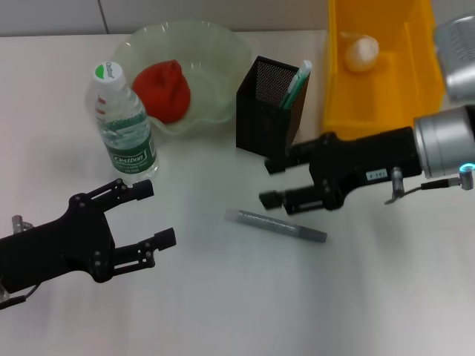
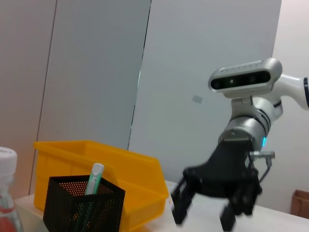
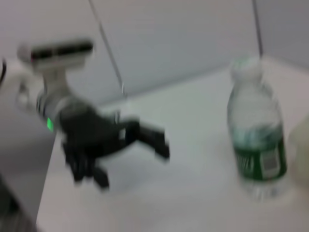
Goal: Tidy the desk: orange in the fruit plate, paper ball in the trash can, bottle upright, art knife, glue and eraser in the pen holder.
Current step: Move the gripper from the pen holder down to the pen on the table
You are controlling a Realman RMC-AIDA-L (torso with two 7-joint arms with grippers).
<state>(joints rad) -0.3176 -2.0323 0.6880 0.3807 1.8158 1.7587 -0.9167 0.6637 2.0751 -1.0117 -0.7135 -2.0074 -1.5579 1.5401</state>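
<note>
The white desk (image 1: 223,311) fills the head view, with a pale grey panelled wall (image 2: 96,72) behind it. At the far right stands the yellow trash can (image 1: 338,104), and the paper ball (image 1: 361,52) lies inside it. Far left of centre sits the pale green fruit plate (image 1: 215,52), with the orange (image 1: 163,89) resting in it. The bottle (image 1: 123,122) stands upright just in front of the plate's left edge, white cap on top. Between the plate and the trash can stands the black mesh pen holder (image 1: 256,111), close beside the trash can, with a white and green stick-shaped thing (image 1: 295,85) leaning out of its right corner; what it is cannot be told.

The right gripper (image 1: 271,182) reaches in from the right, its fingers spread open and empty, the far finger close to the pen holder's base. Just in front of it, lying flat on the desk, is a long grey art knife (image 1: 282,225), apart from the near finger. The left gripper (image 1: 157,215) hovers low at the near left, also open and holding nothing, just in front of the bottle.
</note>
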